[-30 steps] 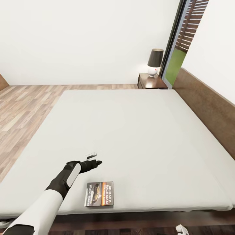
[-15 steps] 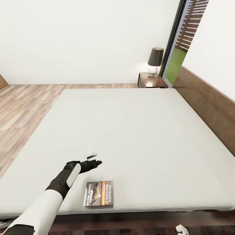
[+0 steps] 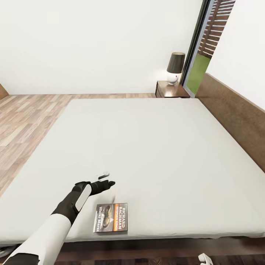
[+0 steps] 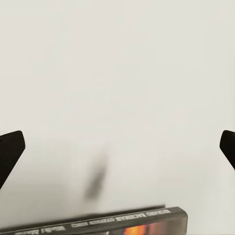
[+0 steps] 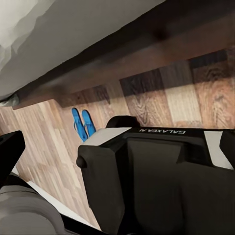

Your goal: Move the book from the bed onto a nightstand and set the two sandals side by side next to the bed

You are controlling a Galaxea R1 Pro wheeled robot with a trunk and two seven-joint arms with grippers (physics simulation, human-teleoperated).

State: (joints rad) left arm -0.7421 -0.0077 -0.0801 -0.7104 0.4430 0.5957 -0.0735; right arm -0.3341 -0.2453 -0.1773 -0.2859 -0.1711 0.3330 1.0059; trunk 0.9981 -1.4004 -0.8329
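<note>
Grey-covered book [image 3: 111, 217] flat at near edge of bed [image 3: 154, 147], within reach; left gripper [image 3: 107, 183] just beyond, fingers [image 4: 11, 147] spread wide, ready to straddle it.

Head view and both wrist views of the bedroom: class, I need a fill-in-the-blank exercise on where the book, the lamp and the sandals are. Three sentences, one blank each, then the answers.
1. The book lies flat on the ___, near its front edge.
2. The lamp stands on the ___ beside the window.
3. In the right wrist view, the two blue sandals lie side by side on the plank ___.

Missing words: bed; nightstand; floor
</note>
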